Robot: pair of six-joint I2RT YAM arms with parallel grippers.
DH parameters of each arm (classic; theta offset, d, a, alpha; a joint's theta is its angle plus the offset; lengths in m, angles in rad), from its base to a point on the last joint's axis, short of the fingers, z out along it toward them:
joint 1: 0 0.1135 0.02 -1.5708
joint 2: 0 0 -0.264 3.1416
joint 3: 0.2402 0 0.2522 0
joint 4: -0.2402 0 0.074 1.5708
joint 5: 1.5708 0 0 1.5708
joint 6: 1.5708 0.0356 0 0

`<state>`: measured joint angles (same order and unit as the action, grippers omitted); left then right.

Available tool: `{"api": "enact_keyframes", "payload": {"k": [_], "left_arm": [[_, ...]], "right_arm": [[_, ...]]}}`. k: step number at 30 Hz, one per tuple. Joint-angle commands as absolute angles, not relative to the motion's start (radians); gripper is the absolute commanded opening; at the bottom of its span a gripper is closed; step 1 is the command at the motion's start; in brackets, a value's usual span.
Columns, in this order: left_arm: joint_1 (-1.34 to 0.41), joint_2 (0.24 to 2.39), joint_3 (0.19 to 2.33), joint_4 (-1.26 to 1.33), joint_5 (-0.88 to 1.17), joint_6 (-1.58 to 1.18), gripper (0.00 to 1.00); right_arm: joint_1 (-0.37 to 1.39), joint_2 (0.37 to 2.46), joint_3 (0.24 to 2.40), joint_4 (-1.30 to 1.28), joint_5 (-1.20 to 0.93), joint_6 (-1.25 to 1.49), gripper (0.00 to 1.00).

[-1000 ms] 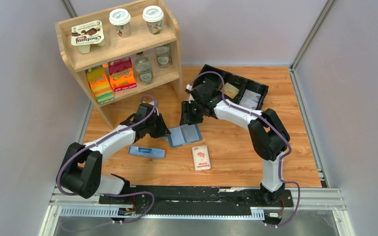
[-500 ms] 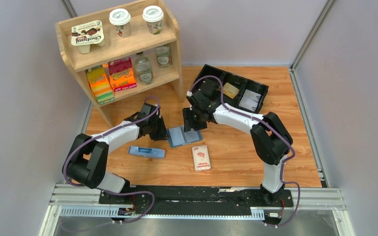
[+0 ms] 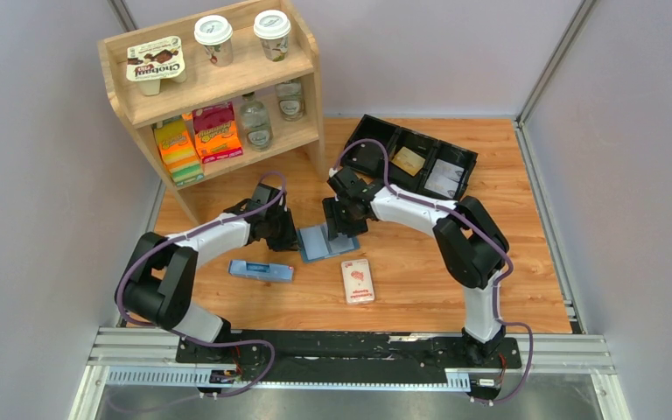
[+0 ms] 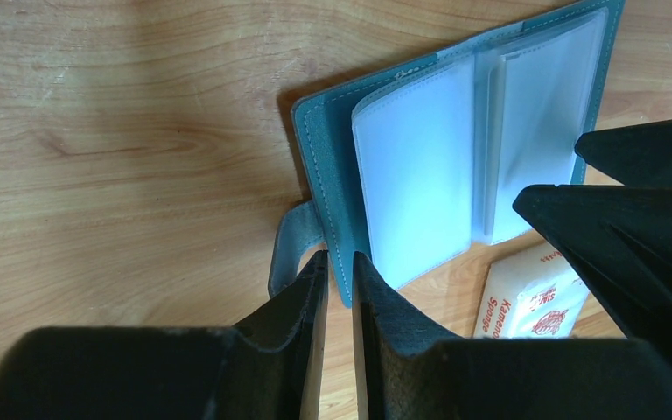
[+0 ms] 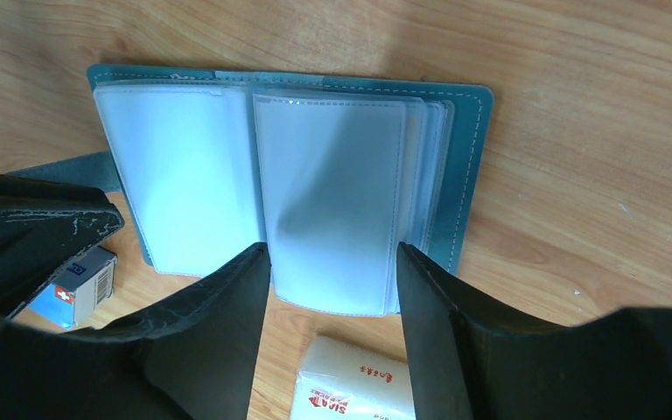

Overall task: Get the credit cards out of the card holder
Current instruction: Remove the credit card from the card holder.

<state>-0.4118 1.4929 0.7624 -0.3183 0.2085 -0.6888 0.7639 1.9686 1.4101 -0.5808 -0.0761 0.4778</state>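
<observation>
Lying open and flat on the wooden table (image 3: 420, 280), between the two arms, is the card holder (image 3: 319, 245): a light blue-teal folding wallet with pale stitching along its edge and a short closing strap (image 4: 290, 249) jutting from its left side. At that side the left gripper (image 4: 337, 262) is clamped down to a narrow slit, and the corner of the holder's cover just beside the strap runs in between its fingers. Inside the cover a stack of frosted, see-through plastic sleeves (image 4: 416, 175) fans out from the fold like pages, one sheet flat on the left panel and several stacked on the right. The right gripper (image 5: 331, 254) stands over the right panel with its jaws spread apart, the near end of the topmost sleeve lying between the two fingers and nothing pinched.

On the top of the wooden shelf (image 3: 306, 87) at the far left, a yoghurt pack (image 3: 155, 61) reads "Chobani". Near the holder's left, a narrow pale blue box (image 3: 262, 270) shows a white cross on red and a barcode on its end. Just on the near side of the holder, a white pack (image 3: 358, 280) carries red print, with "Sponge" legible. Farther right, a tan-gold credit card (image 3: 409, 160) lies in the middle compartment of a black tray (image 3: 471, 166).
</observation>
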Motion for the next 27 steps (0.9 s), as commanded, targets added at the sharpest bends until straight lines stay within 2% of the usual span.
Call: {"api": "enact_keyframes", "payload": {"k": [1, 14, 27], "left_arm": [[-0.413, 1.505, 0.799, -0.314, 0.227, -0.669, 0.24], [-0.413, 1.526, 0.799, -0.296, 0.258, -0.669, 0.23], [-0.413, 1.536, 0.795, -0.259, 0.293, -0.672, 0.22]], "right_arm": [[0.775, 1.979, 1.459, -0.595, -0.043, 0.472, 0.58], [0.799, 2.008, 1.496, -0.615, -0.078, 0.459, 0.54], [0.807, 1.98, 1.508, -0.519, -0.268, 0.46, 0.54]]}}
